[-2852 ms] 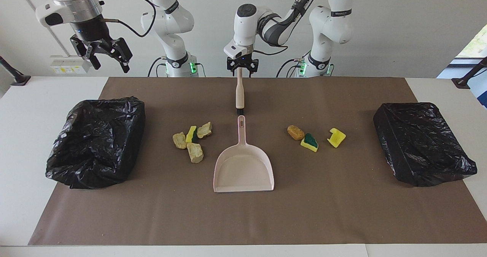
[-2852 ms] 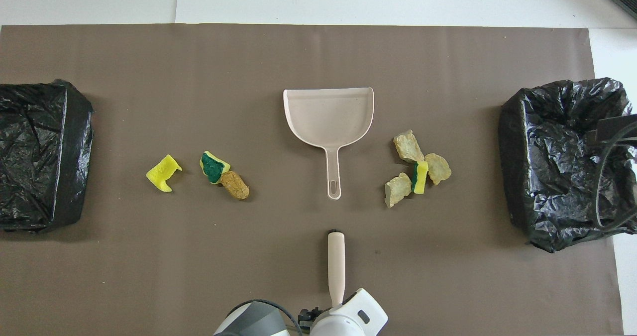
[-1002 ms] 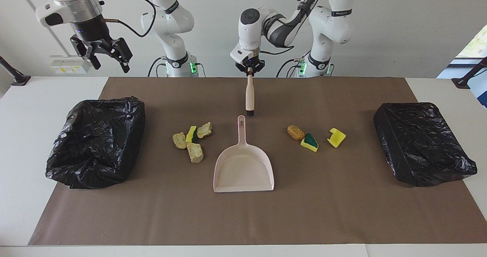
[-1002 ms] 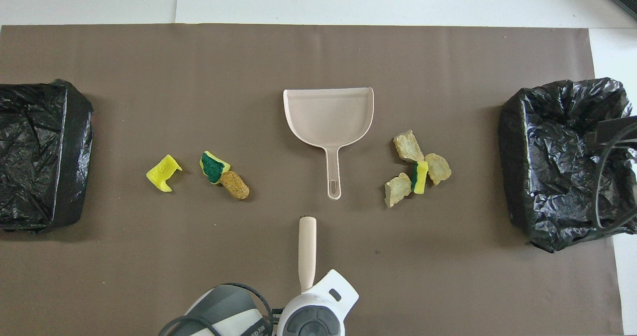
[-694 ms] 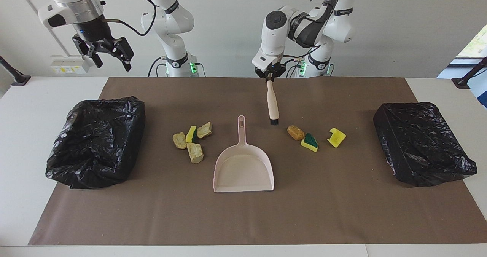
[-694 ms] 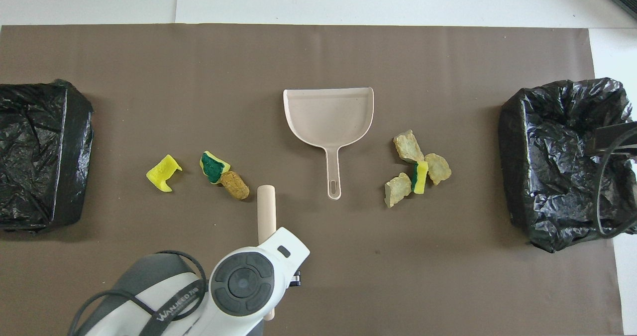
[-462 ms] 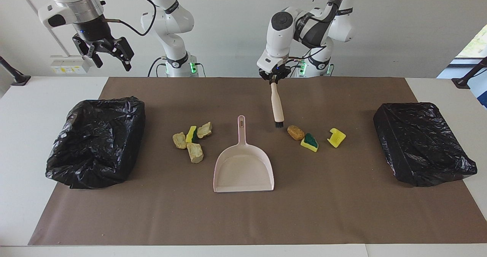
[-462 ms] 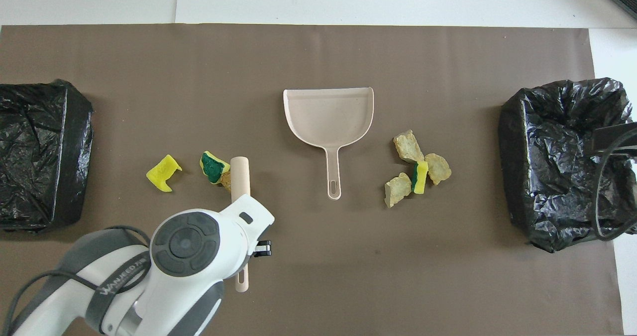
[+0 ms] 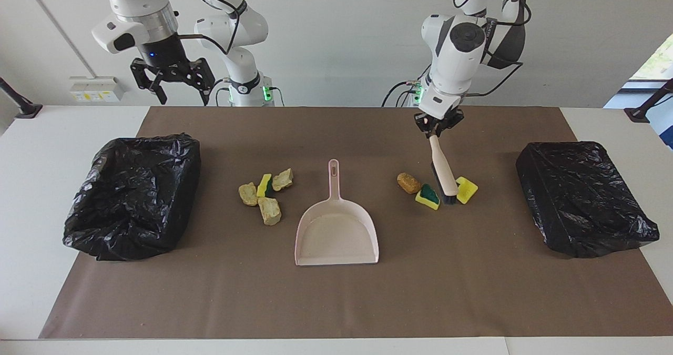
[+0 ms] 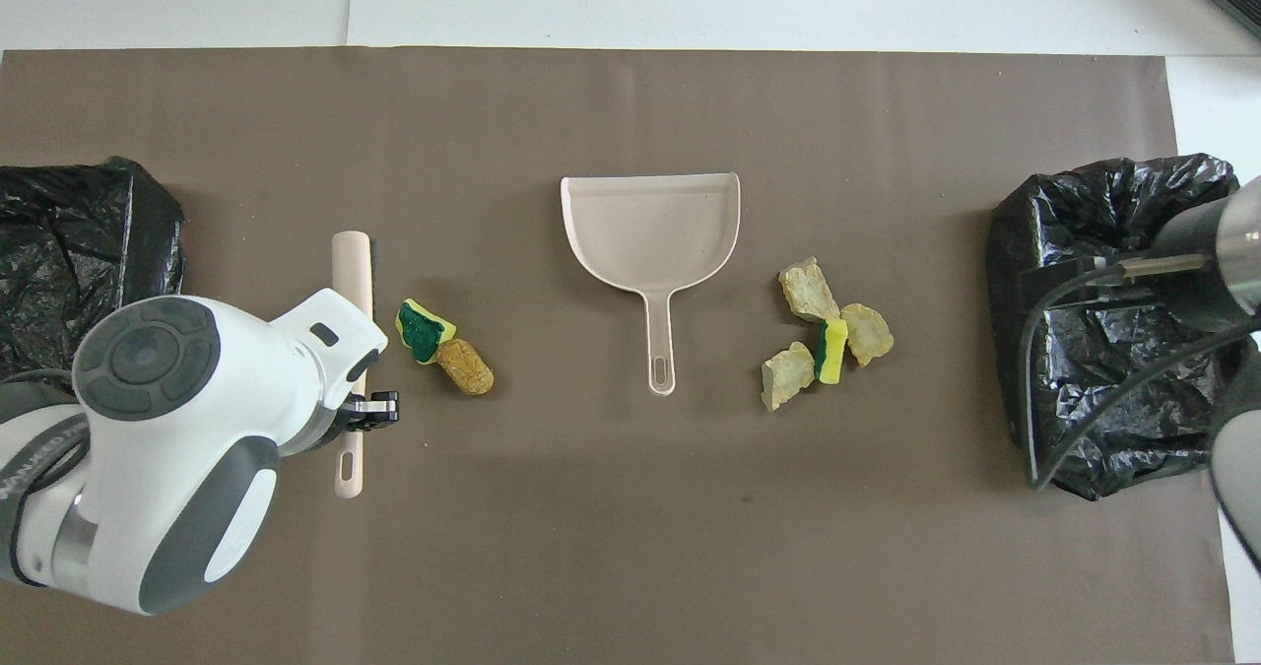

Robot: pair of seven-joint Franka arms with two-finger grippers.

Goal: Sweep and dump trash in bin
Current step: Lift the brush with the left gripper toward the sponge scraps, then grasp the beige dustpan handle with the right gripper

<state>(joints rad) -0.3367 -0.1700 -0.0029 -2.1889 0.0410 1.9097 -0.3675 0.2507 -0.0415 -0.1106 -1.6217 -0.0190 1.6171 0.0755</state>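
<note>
Brown paper mat covers most of the table, w/ the trash in two clusters on either side of a pale pink dustpan. The dustpan lies flat mid-mat, handle pointing toward the robots.

Left gripper is clamped on the handle of a cream brush, which slants down w/ its dark bristle end above the mat. The bristles are near a green-backed sponge bit and a plain yellow sponge bit; whether they touch the yellow one can't be told. In the overhead view the left arm's wrist hides that yellow bit, and the brush pokes out just beside the green-backed bit. An orange-brown oval lump lies against the green-backed bit, on its dustpan side.

The other cluster is toward the right arm's end: three tan foam chunks around one more yellow-green sponge piece, all touching or nearly so, near the dustpan's handle.

Right gripper hangs high w/ its fingers spread apart, holding nothing, near the bin at the right arm's end.

Two bins lined w/ black plastic bags, one at each end of the mat: one at the right arm's end, one at the left arm's end. No trash is visible in either.
</note>
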